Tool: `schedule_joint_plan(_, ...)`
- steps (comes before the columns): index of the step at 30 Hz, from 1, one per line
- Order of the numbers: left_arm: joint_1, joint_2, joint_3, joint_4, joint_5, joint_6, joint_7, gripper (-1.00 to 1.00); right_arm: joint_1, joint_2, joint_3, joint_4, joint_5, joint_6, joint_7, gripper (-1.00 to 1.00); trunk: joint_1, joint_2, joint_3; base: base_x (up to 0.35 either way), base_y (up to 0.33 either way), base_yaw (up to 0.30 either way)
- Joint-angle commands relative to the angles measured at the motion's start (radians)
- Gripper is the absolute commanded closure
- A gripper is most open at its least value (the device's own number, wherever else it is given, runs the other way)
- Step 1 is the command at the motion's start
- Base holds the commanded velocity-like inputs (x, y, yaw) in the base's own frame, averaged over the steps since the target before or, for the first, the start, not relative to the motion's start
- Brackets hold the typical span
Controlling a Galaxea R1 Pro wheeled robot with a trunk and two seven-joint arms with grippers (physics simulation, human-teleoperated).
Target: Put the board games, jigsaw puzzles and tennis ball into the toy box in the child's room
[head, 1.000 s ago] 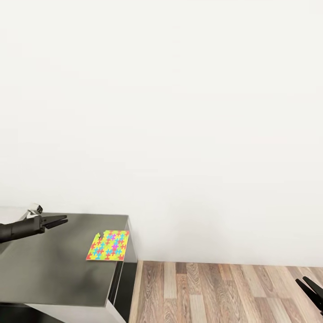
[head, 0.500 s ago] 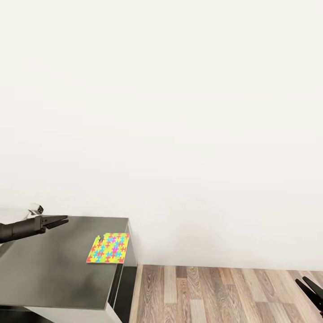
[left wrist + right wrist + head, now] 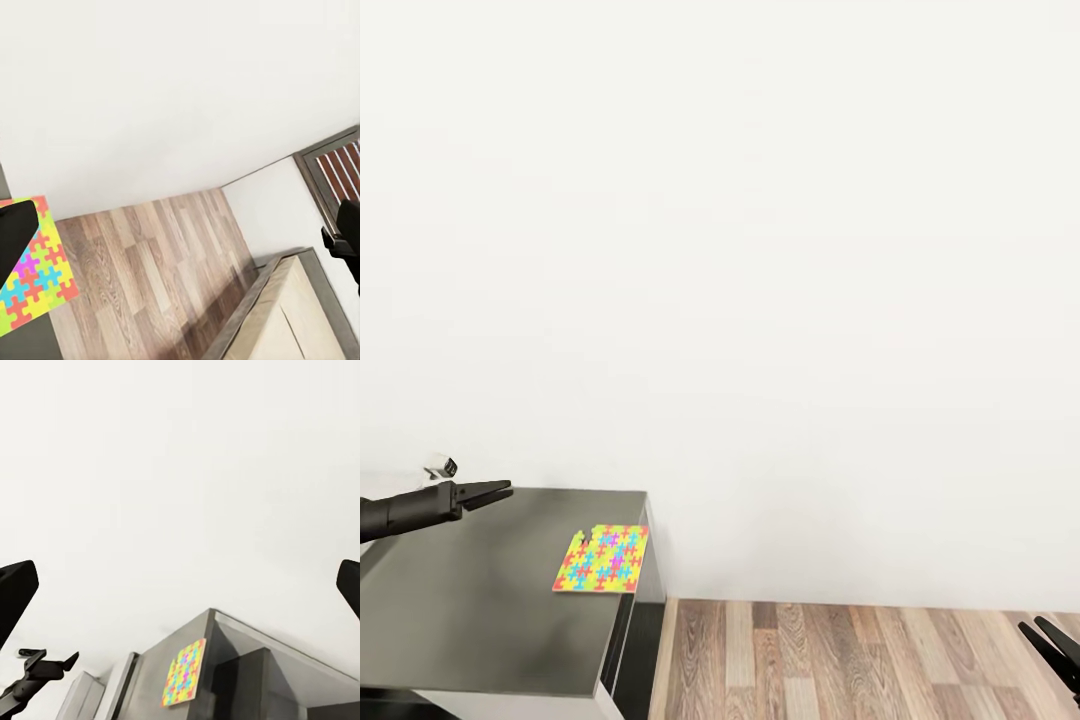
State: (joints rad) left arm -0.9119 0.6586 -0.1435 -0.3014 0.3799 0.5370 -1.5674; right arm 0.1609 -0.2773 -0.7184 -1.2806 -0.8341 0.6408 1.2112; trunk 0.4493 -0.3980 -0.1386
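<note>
One jigsaw puzzle (image 3: 603, 558), a thin mosaic slab, lies flat near the right end of the dark grey table (image 3: 470, 600). My left gripper (image 3: 495, 491) hovers above the table's far left part, well left of the puzzle, open and empty. Along its fingers (image 3: 15, 236) the puzzle (image 3: 34, 281) shows beside the wood floor. My right gripper (image 3: 1050, 640) hangs low over the floor at the right, open and empty. From it the puzzle (image 3: 184, 671) and table (image 3: 240, 660) appear at a distance. The toy box, board games and tennis ball are out of view.
A plain white wall (image 3: 760, 250) stands behind the table. Wood-plank floor (image 3: 840, 660) lies to the table's right. The bed (image 3: 300, 315) with its grey frame and a dark-framed window (image 3: 337, 165) show past the left gripper.
The head view has shifted, so the table and puzzle sit slightly lower in the picture. Neither gripper has visibly opened or shut.
</note>
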Motion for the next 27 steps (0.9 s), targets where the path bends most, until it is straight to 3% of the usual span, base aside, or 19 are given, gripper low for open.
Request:
schedule_joint_plan(1,-0.001,0.001,-0.008,0.000,0.007,0.011,-0.003,-1.00,0.000,0.000,0.001,0.000,-0.007,0.008,-0.001,-1.00,0.001,-0.002,0.000,0.000,0.000,0.000)
schedule_joint_plan(27,-0.001,-0.010,-0.008,0.000,0.006,0.011,-0.003,-1.00,0.000,0.001,0.001,0.006,-0.007,0.007,-0.002,-1.00,0.001,-0.002,0.042,0.000,0.000,0.000)
